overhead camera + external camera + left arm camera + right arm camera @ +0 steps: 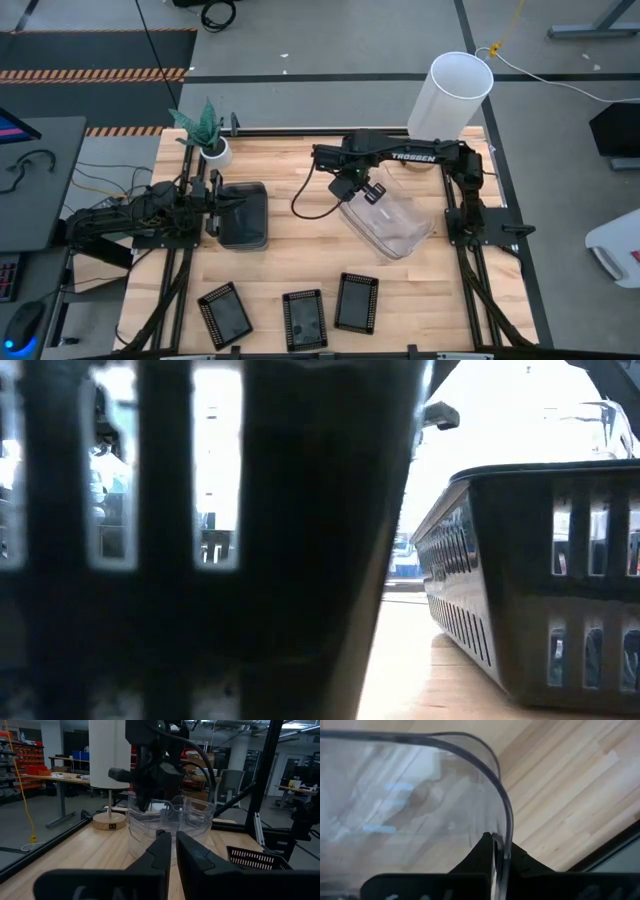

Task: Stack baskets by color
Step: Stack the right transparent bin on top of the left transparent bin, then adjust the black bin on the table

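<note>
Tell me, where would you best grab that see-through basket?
By its thin upper rim, coming from above. The clear basket has smooth, wide walls, so only the rim fits a pincer. The right pincer pinches that rim at a rounded corner, one finger inside, one outside.

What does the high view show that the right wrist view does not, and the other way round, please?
Only the high view shows the whole table: the grey baskets at the left gripper, three black mesh trays along the near edge, the potted plant and the tall white cylinder.

Only the right wrist view shows the grip itself: the right gripper has its fingers closed on the rim of the clear basket.

Both show that clear basket, the right gripper at its edge and the wooden table.
</note>
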Controlling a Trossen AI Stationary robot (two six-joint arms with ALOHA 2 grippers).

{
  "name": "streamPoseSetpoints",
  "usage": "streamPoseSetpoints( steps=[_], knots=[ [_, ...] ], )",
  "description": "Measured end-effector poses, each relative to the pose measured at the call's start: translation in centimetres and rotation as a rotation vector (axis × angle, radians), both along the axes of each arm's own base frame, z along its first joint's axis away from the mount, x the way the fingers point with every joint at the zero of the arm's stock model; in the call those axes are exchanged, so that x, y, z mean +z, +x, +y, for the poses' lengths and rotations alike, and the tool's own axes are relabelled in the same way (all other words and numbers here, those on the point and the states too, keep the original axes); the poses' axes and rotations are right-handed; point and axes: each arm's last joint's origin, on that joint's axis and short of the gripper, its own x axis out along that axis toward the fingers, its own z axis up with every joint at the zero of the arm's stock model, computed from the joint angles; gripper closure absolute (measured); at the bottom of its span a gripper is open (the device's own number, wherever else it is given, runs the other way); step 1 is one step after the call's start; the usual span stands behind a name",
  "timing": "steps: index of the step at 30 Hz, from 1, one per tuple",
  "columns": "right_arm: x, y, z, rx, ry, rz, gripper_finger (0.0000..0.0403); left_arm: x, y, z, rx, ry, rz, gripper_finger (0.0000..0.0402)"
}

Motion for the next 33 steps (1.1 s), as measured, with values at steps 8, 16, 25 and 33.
streamPoseSetpoints(
  steps=[8,16,25,33],
  knots=[
    [-2.0,0.6,0.0,-0.095,0.025,-0.049,0.0341,0.0,0.0,0.0,0.000,0.000,0.000,0.0372],
    [-2.6,0.9,0.0,-0.152,0.038,-0.071,0.0295,0.0,0.0,0.0,0.000,0.000,0.000,0.0373],
    [1.0,0.6,-0.5,-0.510,0.079,-0.200,0.0276,0.0,0.0,0.0,0.000,0.000,0.000,0.0367],
    [1.2,1.4,2.0,-0.607,0.197,-0.244,0.0279,0.0,0.0,0.0,0.000,0.000,0.000,0.0376]
  ],
)
